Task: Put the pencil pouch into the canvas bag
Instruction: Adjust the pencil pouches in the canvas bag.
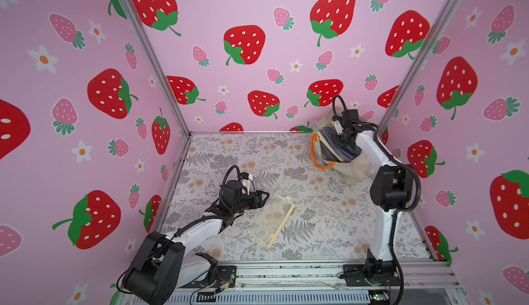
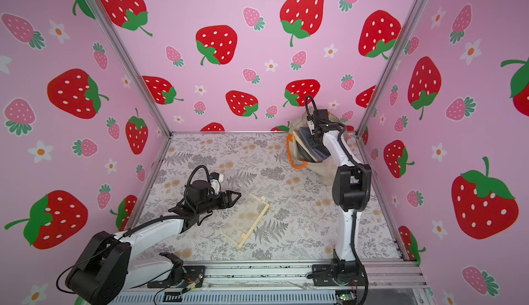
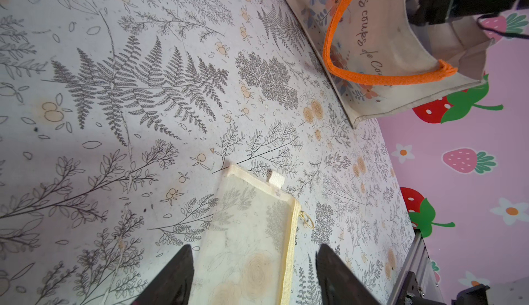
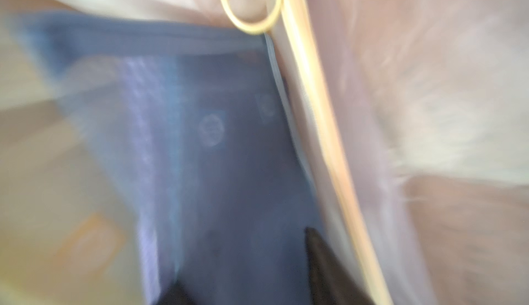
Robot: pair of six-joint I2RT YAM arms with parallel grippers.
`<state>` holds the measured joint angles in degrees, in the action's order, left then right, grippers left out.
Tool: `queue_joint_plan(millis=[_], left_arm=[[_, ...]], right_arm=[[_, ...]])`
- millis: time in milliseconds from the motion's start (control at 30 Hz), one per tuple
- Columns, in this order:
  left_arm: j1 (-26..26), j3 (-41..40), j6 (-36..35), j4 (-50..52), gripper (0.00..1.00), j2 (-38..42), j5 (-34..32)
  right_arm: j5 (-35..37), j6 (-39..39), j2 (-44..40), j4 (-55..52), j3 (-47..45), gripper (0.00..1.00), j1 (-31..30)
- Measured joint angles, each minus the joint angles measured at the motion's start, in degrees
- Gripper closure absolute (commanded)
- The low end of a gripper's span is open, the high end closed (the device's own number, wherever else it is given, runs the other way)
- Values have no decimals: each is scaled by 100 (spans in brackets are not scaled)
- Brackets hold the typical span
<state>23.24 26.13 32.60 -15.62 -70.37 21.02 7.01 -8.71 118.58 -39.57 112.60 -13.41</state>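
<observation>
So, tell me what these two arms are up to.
The right gripper reaches into the canvas bag at the far right, jaws apart, over blue pouches already inside. The left gripper hovers open at the edge of a cream mesh pencil pouch lying flat on the table.

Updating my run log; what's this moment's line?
left gripper: open over yellow mesh pouch on table | right gripper: open in canvas bag, by blue pouch

1. The left arm (image 1: 197,229) stretches low and forward over the bench, with the left gripper (image 3: 254,246) held level and its jaws wide apart.
2. The right arm (image 1: 385,220) stands upright with a bent elbow. The right gripper (image 1: 340,143) points downward, its fingers (image 4: 323,266) apart in the blurred wrist view.
</observation>
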Motion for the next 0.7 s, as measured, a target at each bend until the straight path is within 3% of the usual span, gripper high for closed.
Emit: queue_joint_plan(millis=[100, 367, 500, 700], left_arm=[[0, 2, -17, 216, 30, 98, -7], [0, 48, -92, 914, 30, 284, -160], [-2, 114, -96, 1064, 30, 94, -289], [-7, 251, -131, 1128, 30, -516, -339]], right_arm=[[7, 0, -693, 74, -302, 24, -98], [-175, 170, -2144, 396, -1281, 23, -302], [-634, 603, -2964, 660, -2640, 22, -612], [-1631, 1720, -4266, 1460, -5322, 21, -1930]])
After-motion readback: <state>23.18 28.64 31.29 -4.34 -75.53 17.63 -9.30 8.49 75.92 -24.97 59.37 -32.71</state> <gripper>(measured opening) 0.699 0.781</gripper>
